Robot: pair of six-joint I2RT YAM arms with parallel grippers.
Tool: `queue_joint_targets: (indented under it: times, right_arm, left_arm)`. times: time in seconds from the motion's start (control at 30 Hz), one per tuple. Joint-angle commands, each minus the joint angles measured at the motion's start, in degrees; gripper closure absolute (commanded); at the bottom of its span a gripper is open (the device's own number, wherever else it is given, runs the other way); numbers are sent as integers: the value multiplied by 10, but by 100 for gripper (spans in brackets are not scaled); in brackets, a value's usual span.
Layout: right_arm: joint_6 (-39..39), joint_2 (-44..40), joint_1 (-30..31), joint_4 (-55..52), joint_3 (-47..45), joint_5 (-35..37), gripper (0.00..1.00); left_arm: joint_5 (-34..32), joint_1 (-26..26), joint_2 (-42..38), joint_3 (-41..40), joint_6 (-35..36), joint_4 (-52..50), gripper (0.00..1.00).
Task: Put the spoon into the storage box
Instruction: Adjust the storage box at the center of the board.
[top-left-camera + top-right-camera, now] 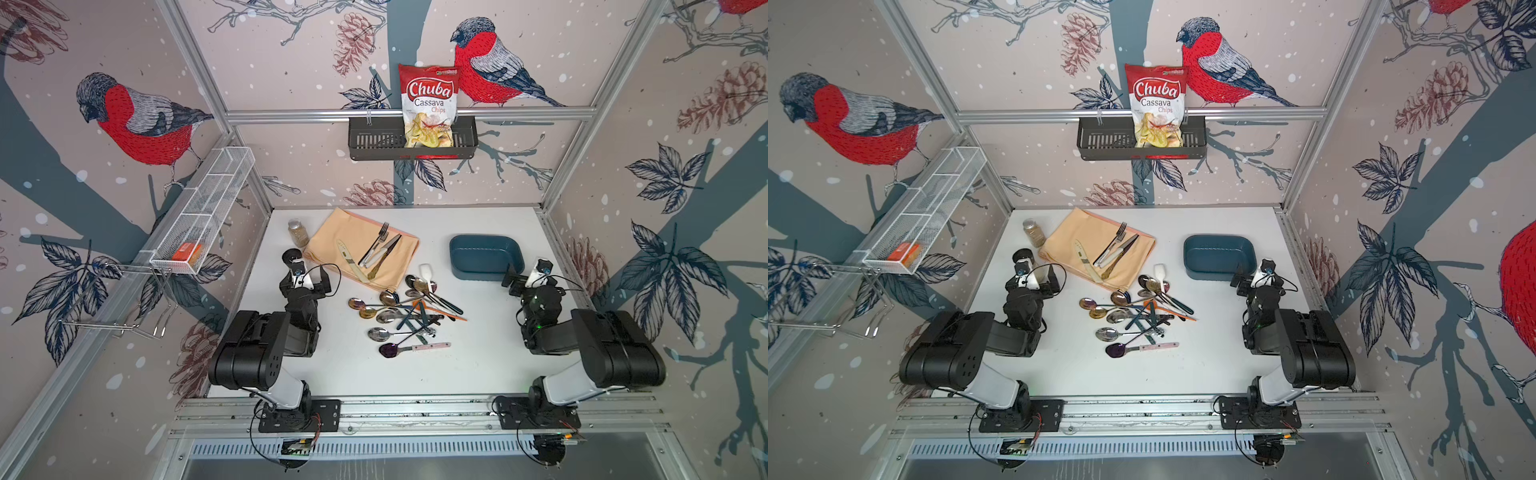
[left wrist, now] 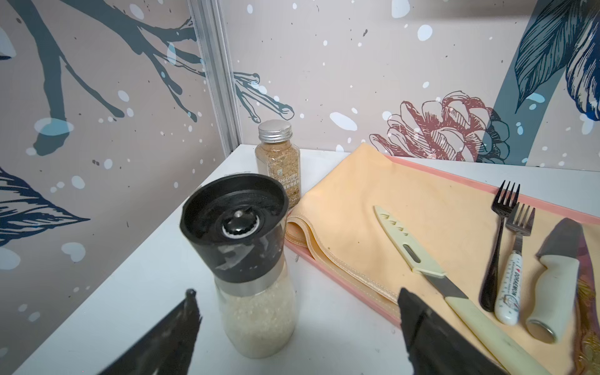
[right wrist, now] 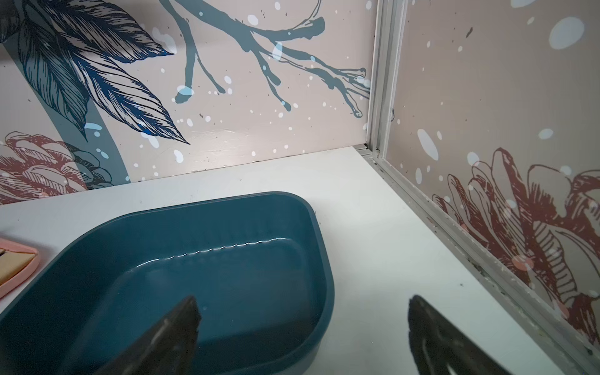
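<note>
Several spoons (image 1: pixel 399 309) lie in a loose heap at the middle of the white table, also seen as the spoon heap (image 1: pixel 1133 309); a silver spoon (image 1: pixel 378 333) and a purple-bowled spoon (image 1: pixel 388 350) lie at its near edge. The dark teal storage box (image 1: pixel 486 255) (image 1: pixel 1219 255) stands empty at the back right. My right gripper (image 1: pixel 524 277) (image 3: pixel 303 298) hovers open over the near right corner of the storage box (image 3: pixel 194 259), holding nothing. My left gripper (image 1: pixel 305 276) (image 2: pixel 297 293) is open at the left, its fingers apart on either side of a grinder, not touching it.
A black-topped grinder (image 2: pixel 240 233) and a spice jar (image 2: pixel 279 162) stand at the back left. A peach cloth (image 1: pixel 361 245) carries two forks and knives. On the walls hang a black slotted basket (image 1: pixel 374 143) holding a chips bag and a white mesh tray (image 1: pixel 203 212).
</note>
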Motion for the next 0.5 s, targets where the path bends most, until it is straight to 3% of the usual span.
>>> queue_joint_targets:
  times: [0.0,0.47]
  right_arm:
    - [4,-3,0,16,-2,-5,0]
    - [10,-2,-8,14,-1,-22,0]
  left_arm:
    - [0,0,0,3,5,19,4]
    - [3,1,1,3,4,18,3]
